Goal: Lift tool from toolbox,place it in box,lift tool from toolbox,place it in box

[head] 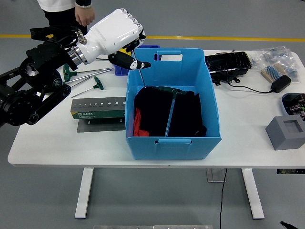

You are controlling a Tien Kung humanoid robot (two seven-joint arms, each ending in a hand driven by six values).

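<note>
Your left hand (116, 36) is clenched on a thin T-handle tool (139, 72), its shaft hanging down over the blue box's (209, 102) left rear corner, tip above the black cloth (152, 112) w/ another tool (170, 112) inside. Toolbox (97, 109) sits left of box on the table (57, 143). Person's hand (85, 15) top left.
</note>
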